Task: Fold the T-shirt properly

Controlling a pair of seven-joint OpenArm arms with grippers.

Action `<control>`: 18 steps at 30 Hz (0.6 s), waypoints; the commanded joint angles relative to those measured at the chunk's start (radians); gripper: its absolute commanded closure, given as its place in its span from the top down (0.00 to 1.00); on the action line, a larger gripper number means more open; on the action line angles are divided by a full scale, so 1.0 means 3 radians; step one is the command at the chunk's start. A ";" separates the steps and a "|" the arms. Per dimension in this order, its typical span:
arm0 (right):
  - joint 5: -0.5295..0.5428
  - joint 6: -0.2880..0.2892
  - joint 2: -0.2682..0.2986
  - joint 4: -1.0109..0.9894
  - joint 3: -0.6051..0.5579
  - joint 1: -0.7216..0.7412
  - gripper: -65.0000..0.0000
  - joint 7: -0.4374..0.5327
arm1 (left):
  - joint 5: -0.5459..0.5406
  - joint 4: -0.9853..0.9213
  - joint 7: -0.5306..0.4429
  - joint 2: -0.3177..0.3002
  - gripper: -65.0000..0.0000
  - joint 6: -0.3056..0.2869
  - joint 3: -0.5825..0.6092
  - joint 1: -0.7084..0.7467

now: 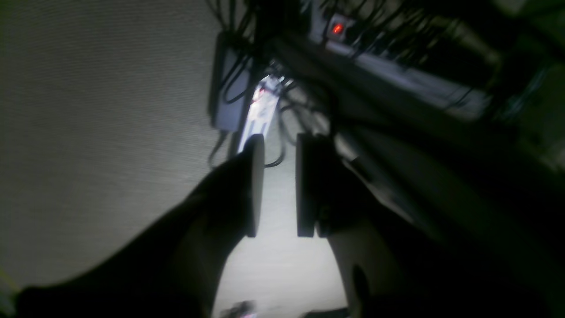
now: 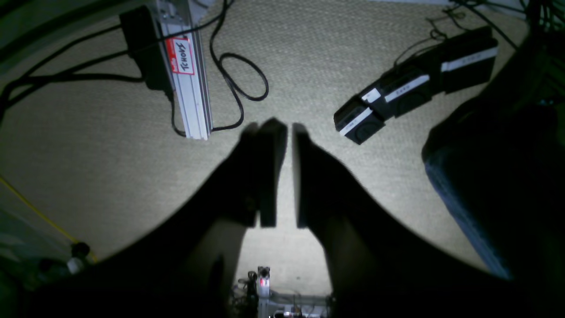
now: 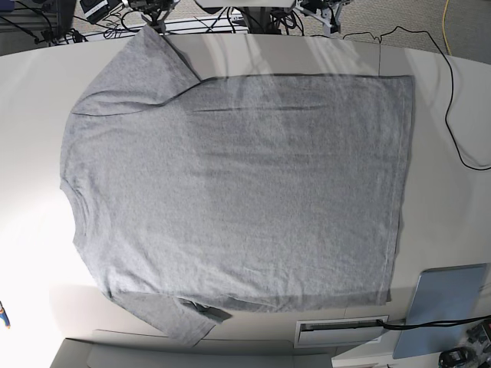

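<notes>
The heather-grey T-shirt [image 3: 245,192] lies spread flat on the white table [image 3: 449,230], plain side up. Its collar [image 3: 70,201] is at the left, its hem at the right, and one sleeve points to the far edge and the other to the near edge. Only the ends of both arms show in the base view, at the far edge. Both wrist views look down at beige carpet, away from the shirt. My left gripper [image 1: 280,141] has a clear gap between its dark fingers and holds nothing. My right gripper [image 2: 288,128] shows only a narrow slit between its fingers, also with nothing in it.
A grey panel [image 3: 445,307] and a white slotted fixture [image 3: 341,331] sit at the table's near right corner. A black cable [image 3: 460,130] runs along the right edge. On the floor are an aluminium rail [image 2: 190,88], black boxes [image 2: 410,92] and a power strip [image 1: 337,28].
</notes>
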 commanded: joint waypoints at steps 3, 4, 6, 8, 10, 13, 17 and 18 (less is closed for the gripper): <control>0.0009 0.0005 0.0090 0.0014 0.0001 -0.0043 0.11 0.0081 | 0.0543 0.0038 -0.0023 -0.0066 0.23 -0.0024 0.0000 0.0018; 0.0009 0.0005 0.0108 0.0015 0.0001 -0.0048 0.11 0.0088 | 0.0697 0.0047 -0.0023 -0.0083 0.23 -0.0023 0.0000 0.0018; 0.0008 0.0006 0.0139 0.0015 0.0001 -0.0051 0.11 0.0092 | 0.0867 0.0051 -0.0023 -0.0123 0.23 -0.0024 0.0000 0.0018; 0.0009 0.0010 0.0164 0.0015 0.0001 -0.0052 0.11 0.0089 | 0.0927 0.0051 -0.0024 -0.0160 0.23 -0.0023 0.0000 0.0018; 0.0008 0.0027 0.0183 0.0015 0.0001 -0.0053 0.11 0.0089 | 0.0955 0.0051 -0.0024 -0.0195 0.23 -0.0023 0.0000 0.0019; 0.0009 0.0139 0.0202 0.0015 0.0001 -0.0060 0.11 0.0112 | 0.0954 0.0051 -0.0050 -0.0237 0.23 -0.0024 0.0000 0.0028; 0.0135 0.0266 0.0220 0.0015 0.0001 -0.0060 0.11 0.0214 | 0.0955 0.0051 -0.0197 -0.0257 0.23 -0.0024 0.0000 0.0076; 0.0234 0.0266 0.0228 0.0015 0.0001 -0.0061 0.11 0.0221 | 0.0955 0.0051 -0.0224 -0.0257 0.23 -0.0024 0.0000 0.0097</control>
